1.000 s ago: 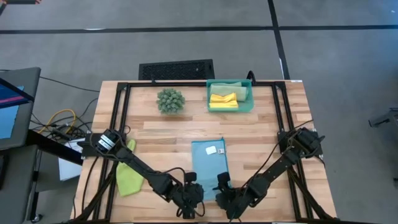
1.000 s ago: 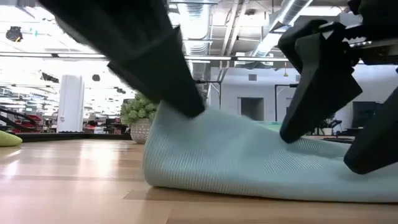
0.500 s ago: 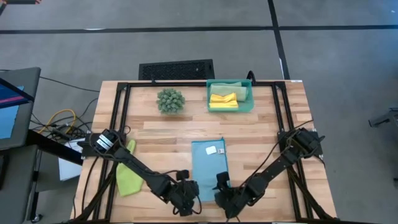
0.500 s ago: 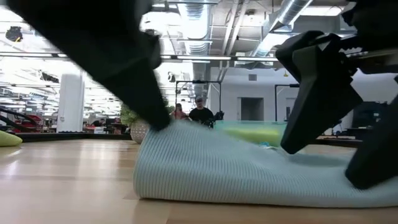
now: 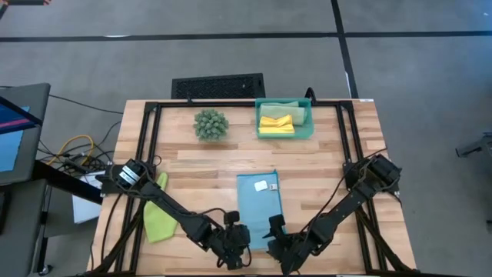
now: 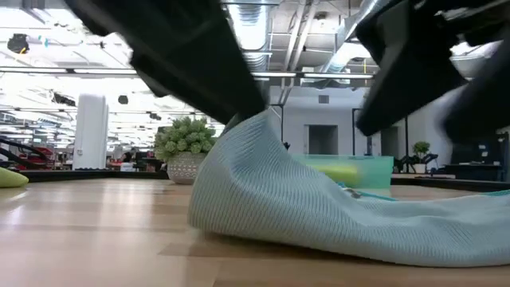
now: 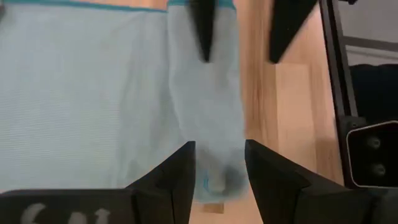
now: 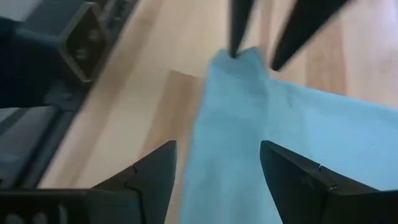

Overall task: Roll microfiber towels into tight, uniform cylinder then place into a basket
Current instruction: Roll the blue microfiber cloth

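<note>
The light blue towel lies spread on the table's near middle, with its near edge turned over in a narrow strip. My left gripper is shut on that strip's left end. My right gripper stands open over the right end of the same edge, one finger over wood and one over cloth; in the low view its fingers are above the cloth. The teal basket at the far right holds a yellow towel and a sage green one. A lime green towel lies at the near left. My left gripper pinches the left end of the towel's turned-over near edge between its two fingers, more than one layer. The fingers slant down from the near left. That end is lifted into a peak; the rest of the cloth slopes down onto the table.
A spiky green plant ball stands at the far middle left of the table. A black slotted grille sits beyond the far edge. A black frame rail runs round the tabletop. Bare wood lies left and right of the blue towel.
My left gripper has kept its hold and the towel's near left end now stands higher, in a steeper peak. My right gripper has risen off the cloth, which it touched a second ago, and its end of the towel has sunk flat.
</note>
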Robot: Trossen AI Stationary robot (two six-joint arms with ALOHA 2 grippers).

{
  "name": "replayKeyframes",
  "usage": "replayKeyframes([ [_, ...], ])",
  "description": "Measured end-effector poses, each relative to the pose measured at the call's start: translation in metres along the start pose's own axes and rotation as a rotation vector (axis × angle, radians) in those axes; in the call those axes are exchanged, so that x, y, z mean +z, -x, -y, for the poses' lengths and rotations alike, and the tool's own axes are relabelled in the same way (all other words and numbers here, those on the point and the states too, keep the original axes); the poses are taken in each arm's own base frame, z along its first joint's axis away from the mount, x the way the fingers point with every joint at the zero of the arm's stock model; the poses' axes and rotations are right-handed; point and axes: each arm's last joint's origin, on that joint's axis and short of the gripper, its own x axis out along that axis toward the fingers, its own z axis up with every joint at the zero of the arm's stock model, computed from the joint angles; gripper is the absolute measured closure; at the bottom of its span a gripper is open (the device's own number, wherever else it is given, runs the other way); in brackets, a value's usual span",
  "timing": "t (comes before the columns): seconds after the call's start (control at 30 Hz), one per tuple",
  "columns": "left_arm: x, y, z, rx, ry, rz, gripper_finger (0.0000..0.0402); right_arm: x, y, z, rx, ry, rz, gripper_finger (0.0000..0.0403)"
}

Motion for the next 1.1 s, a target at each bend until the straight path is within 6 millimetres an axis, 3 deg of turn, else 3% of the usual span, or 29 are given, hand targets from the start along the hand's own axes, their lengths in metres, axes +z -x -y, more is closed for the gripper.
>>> replayKeyframes([
  [0.23,-0.006,-0.004,-0.013,0.088,0.026,-0.053,0.0269,-0.009,-0.02,-0.003,0.015,0.014,-0.021,0.0148],
  [0.4,-0.014,-0.008,-0.022,0.175,0.013,-0.035,0.0269,-0.011,-0.022,0.0,-0.004,0.02,-0.035,0.0148],
  [0.53,-0.009,-0.005,-0.021,0.221,0.022,0.013,0.0269,-0.01,-0.023,0.0,0.036,0.017,-0.042,0.0152],
  [0.73,0.006,-0.001,-0.01,0.176,-0.015,0.098,0.0269,-0.011,-0.03,0.003,0.055,0.02,-0.038,0.0196],
  [0.87,0.003,-0.01,-0.007,0.071,-0.051,0.077,0.0269,-0.014,-0.041,0.001,0.08,0.031,-0.03,0.0228],
  [1.1,-0.009,-0.028,-0.009,0.06,-0.097,0.021,0.0269,-0.019,-0.048,0.006,0.07,0.012,-0.074,0.0285],
])
